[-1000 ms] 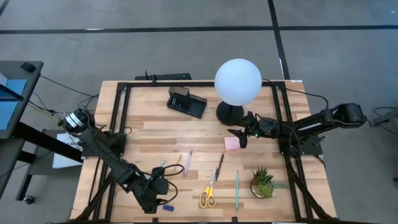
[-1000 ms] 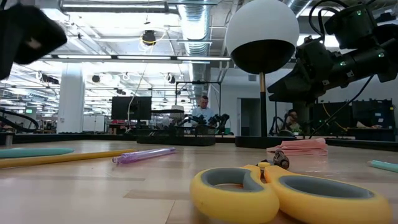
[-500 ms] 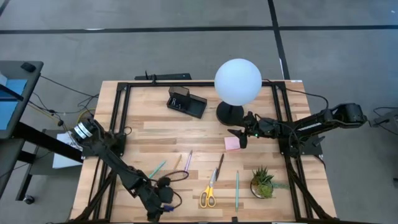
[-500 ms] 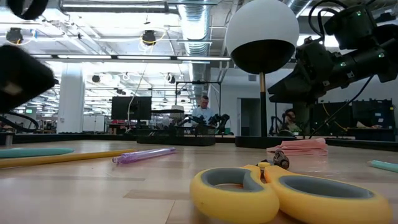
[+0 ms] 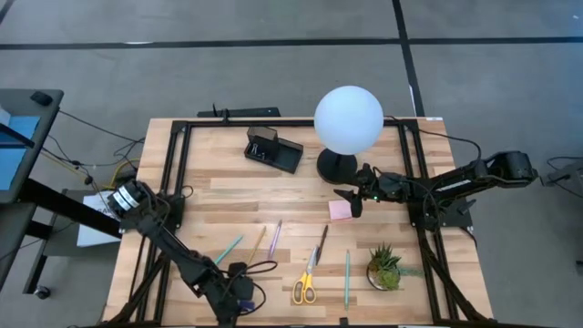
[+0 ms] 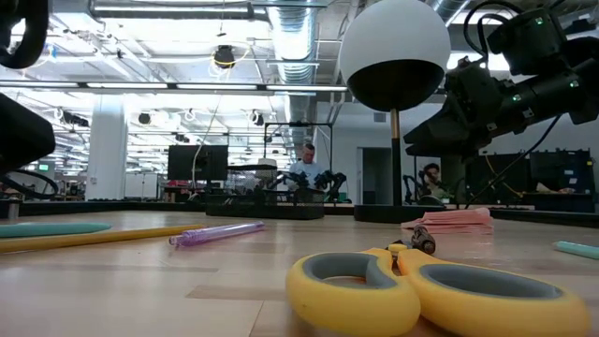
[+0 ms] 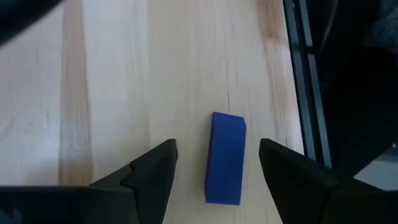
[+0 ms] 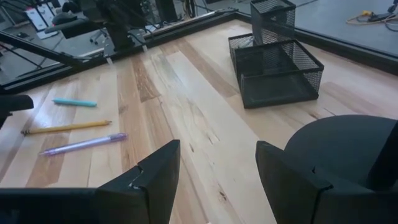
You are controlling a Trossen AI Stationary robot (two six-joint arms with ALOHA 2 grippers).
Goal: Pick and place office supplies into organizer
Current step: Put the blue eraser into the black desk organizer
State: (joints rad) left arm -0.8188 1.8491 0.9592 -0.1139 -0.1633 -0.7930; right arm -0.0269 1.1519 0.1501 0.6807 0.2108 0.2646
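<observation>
Left arm has swung further toward the front edge of the table over the last second; right arm hasn't budged, nor has anything lying on the table

Left gripper [image 7: 214, 177] now hangs low over the blue eraser [image 7: 224, 158] near the front edge, fingers spread, eraser lying flat between them and touching neither. From above, the eraser itself is partly hidden under the left gripper [image 5: 239, 296]

Right gripper [image 5: 349, 198] hovers above the pink sticky-note pad [image 5: 341, 211], just beside the lamp base [image 5: 335, 166], fingers spread, nothing in them. Right wrist view shows the same wide gap

Organizer [image 5: 271, 149] sits at the back of the table, left of the white globe lamp [image 5: 348, 119]; black mesh, tall cup section plus a lower tray [image 8: 278, 70]. Can't tell what's inside

Supplies lie loose on the wood, all well apart from the organizer:
- teal pen [image 5: 229, 248], yellow pencil [image 5: 258, 240], purple pen [image 5: 274, 238] in a row left of centre, each angled
- dark pen [image 5: 322, 244] just above the yellow-handled scissors [image 5: 305, 283]
- second teal pen [image 5: 346, 277] between the scissors and the potted plant [image 5: 384, 266]

Low view: scissors' handles [image 6: 421, 292] up close, pink pad [image 6: 449, 221] behind them, purple pen [image 6: 216, 233] and yellow pencil [image 6: 89, 239] to the left. People sit at desks in the room beyond the table
</observation>
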